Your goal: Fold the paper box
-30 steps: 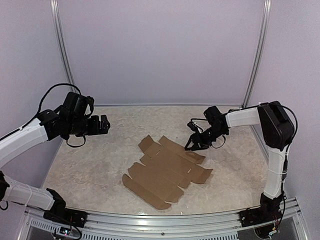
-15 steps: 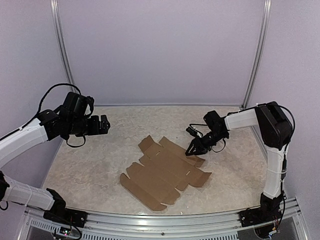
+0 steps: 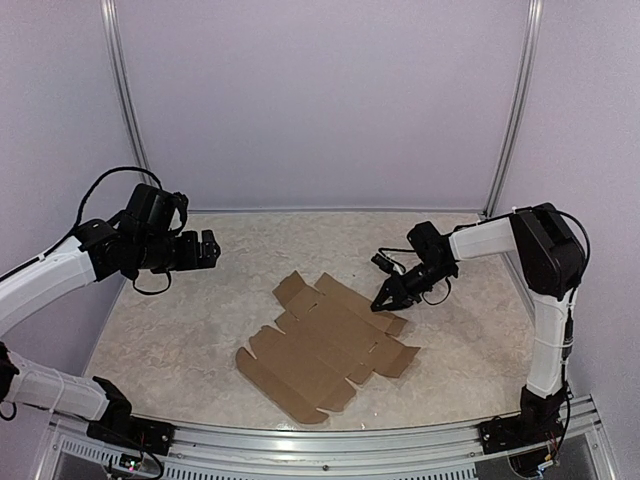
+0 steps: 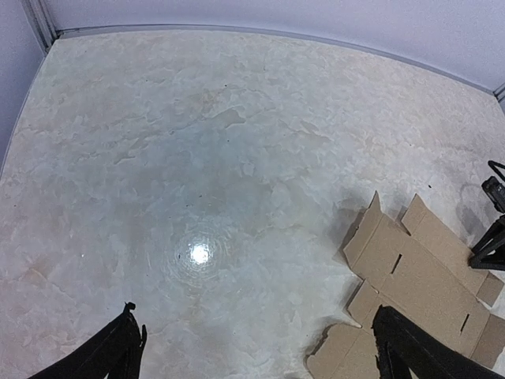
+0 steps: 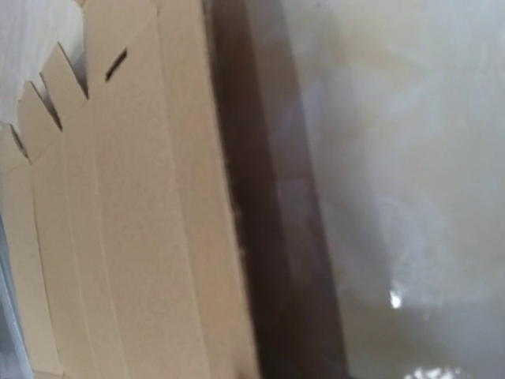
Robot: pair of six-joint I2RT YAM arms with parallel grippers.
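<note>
The paper box (image 3: pixel 325 345) is a flat brown die-cut sheet with tabs and slots, lying mid-table. It also shows in the left wrist view (image 4: pixel 418 276) and fills the left of the right wrist view (image 5: pixel 134 221), its edge casting a dark shadow. My right gripper (image 3: pixel 385 298) is down at the sheet's far right edge, touching it; its fingers do not show in its own view and I cannot tell how the jaws stand. My left gripper (image 3: pixel 210 248) hangs above the table's left side, open and empty (image 4: pixel 252 316), apart from the sheet.
The table is pale marbled stone (image 3: pixel 180 330) with a metal rail along the near edge (image 3: pixel 330 430). Lilac walls and two upright metal posts (image 3: pixel 125 110) close the back and sides. The right gripper's tips also show in the left wrist view (image 4: pixel 493 245).
The sheet has slid a little left and toward the near edge. My right gripper stayed down at its far right edge and moved with it. The left arm has not moved.
</note>
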